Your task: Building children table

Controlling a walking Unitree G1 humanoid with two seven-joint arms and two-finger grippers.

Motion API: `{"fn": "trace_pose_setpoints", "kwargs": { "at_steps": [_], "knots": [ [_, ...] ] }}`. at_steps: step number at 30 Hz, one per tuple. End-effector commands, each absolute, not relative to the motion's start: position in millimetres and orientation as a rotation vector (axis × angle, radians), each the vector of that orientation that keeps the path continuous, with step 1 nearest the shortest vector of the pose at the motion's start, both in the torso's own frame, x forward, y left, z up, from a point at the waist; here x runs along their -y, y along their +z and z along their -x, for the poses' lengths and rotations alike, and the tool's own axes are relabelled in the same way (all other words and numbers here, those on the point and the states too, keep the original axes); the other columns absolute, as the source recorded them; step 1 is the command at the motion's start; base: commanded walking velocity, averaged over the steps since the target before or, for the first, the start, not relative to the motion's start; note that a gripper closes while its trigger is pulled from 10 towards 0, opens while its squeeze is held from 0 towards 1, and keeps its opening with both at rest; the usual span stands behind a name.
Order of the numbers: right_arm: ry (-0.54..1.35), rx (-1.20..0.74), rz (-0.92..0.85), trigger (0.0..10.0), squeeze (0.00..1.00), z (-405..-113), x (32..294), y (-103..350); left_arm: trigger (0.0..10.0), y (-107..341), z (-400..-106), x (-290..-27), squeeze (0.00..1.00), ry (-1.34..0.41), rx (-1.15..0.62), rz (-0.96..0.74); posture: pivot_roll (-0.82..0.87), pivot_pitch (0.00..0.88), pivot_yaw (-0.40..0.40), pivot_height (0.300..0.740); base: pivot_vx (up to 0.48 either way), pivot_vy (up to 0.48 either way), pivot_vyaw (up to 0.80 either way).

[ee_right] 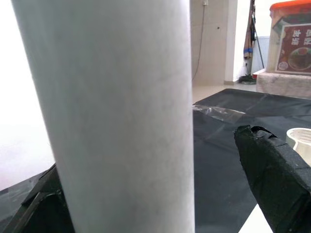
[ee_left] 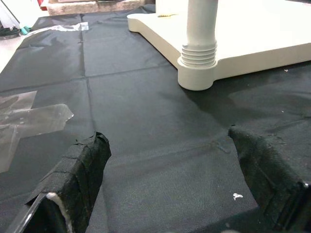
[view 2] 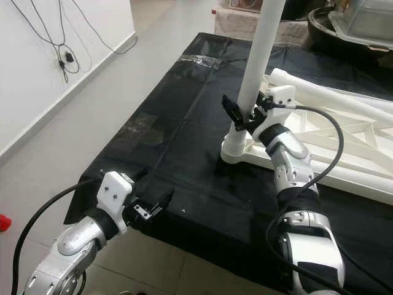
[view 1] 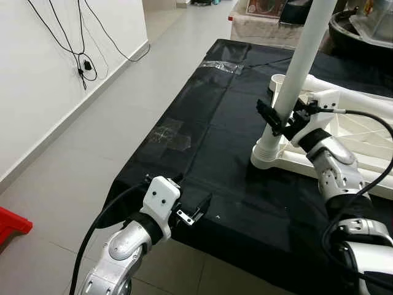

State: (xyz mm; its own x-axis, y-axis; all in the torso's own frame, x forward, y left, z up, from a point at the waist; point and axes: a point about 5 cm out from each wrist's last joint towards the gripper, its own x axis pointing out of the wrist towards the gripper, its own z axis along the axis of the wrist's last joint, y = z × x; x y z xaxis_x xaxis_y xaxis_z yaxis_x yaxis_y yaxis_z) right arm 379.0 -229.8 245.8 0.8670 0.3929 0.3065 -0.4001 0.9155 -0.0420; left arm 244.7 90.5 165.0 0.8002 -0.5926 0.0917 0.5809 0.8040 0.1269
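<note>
While upright, table leg [view 1: 302, 61] sits between right hand [view 1: 280, 118] fingers.

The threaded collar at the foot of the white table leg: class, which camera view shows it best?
The left wrist view: the collar is close and unobstructed. Both eye views show it small below the right gripper; the right wrist view shows the leg's shaft.

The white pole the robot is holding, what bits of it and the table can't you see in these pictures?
- White pole: its top is cut off by the upper edge of both eye views.
- Right tool: in the right wrist view the pole hides part of the left finger.
- White table: its far side runs off the eye views' right edge.
</note>
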Motion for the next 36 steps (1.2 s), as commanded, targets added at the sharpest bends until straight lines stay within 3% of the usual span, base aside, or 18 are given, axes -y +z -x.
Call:
{"fn": "trace_pose_setpoints", "kwargs": {
  "at_steps": [1, 10, 26, 27, 29, 30, 36],
  "knots": [
    [0.456, 0.315, -0.013, 10.0, 0.0, -379.4, 228.7, 248.4, 10.0, 159.7, -242.7, -91.2, 0.0, -0.631, 0.109, -0.097, 0.12, 0.191, -0.014, 0.74, 0.0, 0.0, 0.0],
    [0.64, 0.247, 0.024, 10.0, 0.0, -379.0, 224.6, 249.5, 10.0, 159.6, -242.6, -90.6, 0.0, -0.632, 0.108, -0.097, 0.13, 0.191, -0.015, 0.74, 0.0, 0.0, 0.0],
    [0.664, 0.223, 0.047, 10.0, 0.0, -383.7, 227.8, 254.5, 10.0, 158.6, -240.6, -90.6, 0.0, -0.632, 0.106, -0.097, 0.12, 0.182, -0.018, 0.74, 0.0, 0.0, 0.0],
    [0.659, 0.228, 0.047, 3.8, 0.0, -383.8, 228.1, 254.8, 10.0, 158.6, -240.5, -90.5, 0.0, -0.633, 0.106, -0.097, 0.12, 0.182, -0.018, 0.74, 0.0, 0.0, 0.0],
    [0.656, 0.231, 0.046, 3.8, 0.0, -383.9, 228.2, 255.0, 10.0, 158.6, -240.4, -90.4, 0.0, -0.633, 0.106, -0.097, 0.12, 0.182, -0.018, 0.74, 0.0, 0.0, 0.0],
    [0.658, 0.231, 0.04, 0.0, 0.0, -383.6, 228.2, 253.7, 10.0, 158.4, -240.4, -90.2, 0.0, -0.634, 0.106, -0.097, 0.12, 0.179, -0.018, 0.74, 0.0, 0.0, 0.0],
    [0.672, 0.224, 0.025, 0.0, 0.0, -382.2, 226.9, 247.7, 10.0, 158.2, -240.8, -90.1, 0.0, -0.634, 0.106, -0.098, 0.12, 0.175, -0.018, 0.74, 0.0, 0.0, 0.0]
  ]
}}
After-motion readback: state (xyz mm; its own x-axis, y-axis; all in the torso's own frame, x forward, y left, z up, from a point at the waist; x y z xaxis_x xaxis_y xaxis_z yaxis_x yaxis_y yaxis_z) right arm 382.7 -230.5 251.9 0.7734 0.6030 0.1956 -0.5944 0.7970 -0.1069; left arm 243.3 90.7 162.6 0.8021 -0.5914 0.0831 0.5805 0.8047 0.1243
